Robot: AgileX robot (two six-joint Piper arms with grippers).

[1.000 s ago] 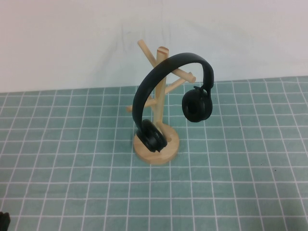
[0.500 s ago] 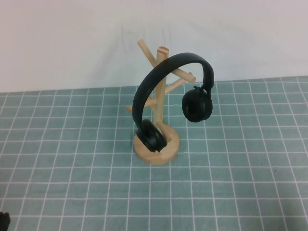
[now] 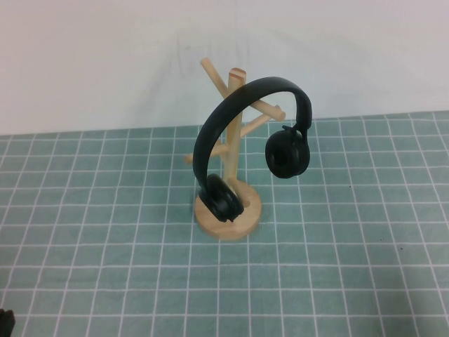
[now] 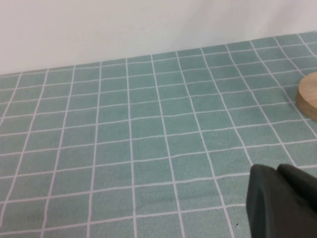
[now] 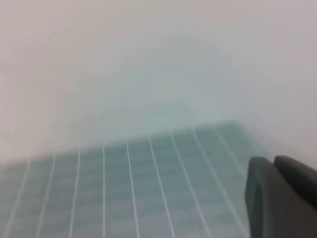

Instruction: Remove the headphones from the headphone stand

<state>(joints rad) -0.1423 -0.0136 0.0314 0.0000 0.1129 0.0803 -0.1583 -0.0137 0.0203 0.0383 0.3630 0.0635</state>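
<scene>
Headphones [image 3: 247,105] hang on the headphone stand [image 3: 229,210], headband over the upper pegs, mid-mat [image 3: 351,246]. Left gripper [image 4: 282,201] low at near-left corner, well away from the stand's base; jaws: cannot tell. Right gripper [image 5: 280,196] above the mat, facing the wall; jaws: cannot tell.

looks like a lab test bench, not a home or shop. table [image 3: 84,232] is covered with a green mat printed with a white grid, the kind used as a cutting or calibration surface. plain white wall [image 3: 91,56] runs along the far edge, bare backdrop. only props on the mat are a wooden stand [image 3: 229,210] with headphones [image 3: 242,105] hung on it, set near the middle. left gripper [image 3: 5,321] just shows at the near left corner; right gripper [image 5: 280,198] shows only in its own wrist view, over the same mat.
</scene>
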